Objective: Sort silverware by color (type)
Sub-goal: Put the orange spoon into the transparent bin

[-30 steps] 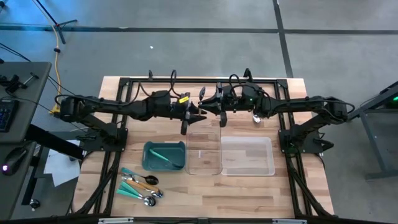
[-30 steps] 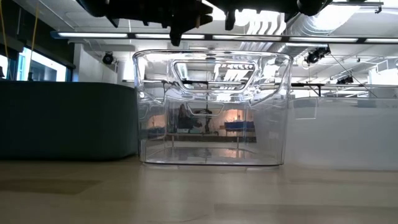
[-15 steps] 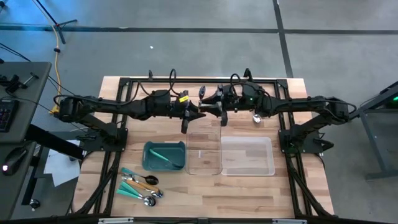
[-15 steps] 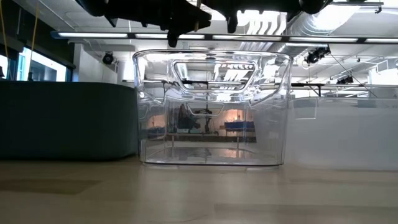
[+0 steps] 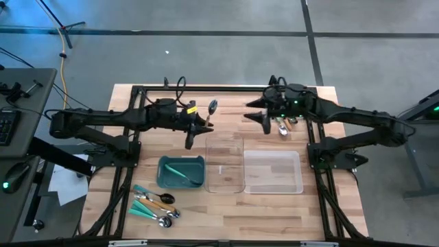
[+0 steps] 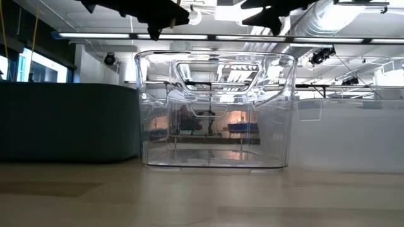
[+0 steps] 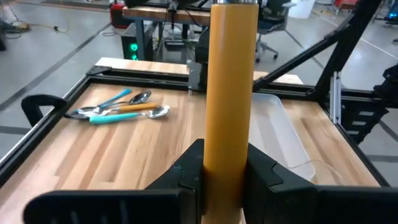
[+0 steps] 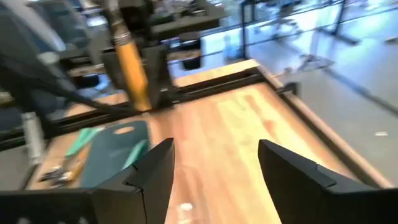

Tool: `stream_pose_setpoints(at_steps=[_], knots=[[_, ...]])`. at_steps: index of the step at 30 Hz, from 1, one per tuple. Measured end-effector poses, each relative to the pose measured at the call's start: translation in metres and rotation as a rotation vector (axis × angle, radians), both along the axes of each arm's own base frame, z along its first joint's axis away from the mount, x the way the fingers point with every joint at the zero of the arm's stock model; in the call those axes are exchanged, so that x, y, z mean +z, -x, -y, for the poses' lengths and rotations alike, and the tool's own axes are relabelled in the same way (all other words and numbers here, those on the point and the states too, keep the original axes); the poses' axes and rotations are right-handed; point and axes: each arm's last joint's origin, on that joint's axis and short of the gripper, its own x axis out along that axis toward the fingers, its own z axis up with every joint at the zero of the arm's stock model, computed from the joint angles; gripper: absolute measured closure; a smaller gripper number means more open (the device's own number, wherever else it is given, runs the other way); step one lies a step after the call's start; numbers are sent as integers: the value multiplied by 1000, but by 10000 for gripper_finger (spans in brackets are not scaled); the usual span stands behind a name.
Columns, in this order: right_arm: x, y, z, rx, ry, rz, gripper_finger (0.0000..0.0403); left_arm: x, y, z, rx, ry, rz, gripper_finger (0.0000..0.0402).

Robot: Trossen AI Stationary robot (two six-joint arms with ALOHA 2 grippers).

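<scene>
My left gripper (image 5: 199, 124) hangs above the table's far middle, shut on an orange-handled utensil (image 5: 203, 108) with a shiny metal head (image 5: 212, 106). My right gripper (image 5: 255, 116) hangs a short way to its right, open and with nothing in it (image 8: 214, 168). More silverware (image 5: 155, 204), with teal and orange handles, lies in a heap on the near left of the table. Two or three pieces (image 5: 283, 127) lie at the far right. A teal-handled piece (image 5: 180, 172) lies inside the teal bin (image 5: 164, 180). My left gripper pinches the orange handle (image 7: 229, 134) between its two fingers (image 7: 189, 174). The fingers come at it nearly level, from the table's left, and lie across it. The utensil is lifted clear of the table, its shiny metal head up and toward the far right.
Two clear trays (image 5: 225, 184) (image 5: 273, 186) stand side by side right of the teal bin, below and nearer than both grippers. A black frame (image 5: 206, 88) runs around the table's far edge and sides. Bare wood lies at the near right.
The two grippers stood tip to tip over the far middle. My right gripper has opened and drawn back toward the table's right edge. My left gripper has moved toward the left edge, carrying the orange-handled utensil with it, clear of the table.
</scene>
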Motion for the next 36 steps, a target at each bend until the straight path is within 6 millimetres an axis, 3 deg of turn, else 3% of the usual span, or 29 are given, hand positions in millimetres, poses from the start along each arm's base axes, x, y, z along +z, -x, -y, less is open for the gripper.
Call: stream_pose_setpoints(at_steps=[8, 13, 21, 30, 36], knots=[[14, 21, 4, -94, 49, 47, 187, -7, -10, 7, -32, -5, -29, 354], [16, 27, 8, -120, 50, 47, 187, -1, -32, 17, -115, -112, -121, 354], [12, 29, 14, -144, 40, 14, 187, -3, -76, 35, -345, -354, -421, 354], [2, 33, 15, -139, 55, -108, 187, -27, -113, 62, -559, -673, -665, 354], [1, 33, 15, -140, 49, -110, 187, -57, -125, 67, -599, -798, -784, 354]])
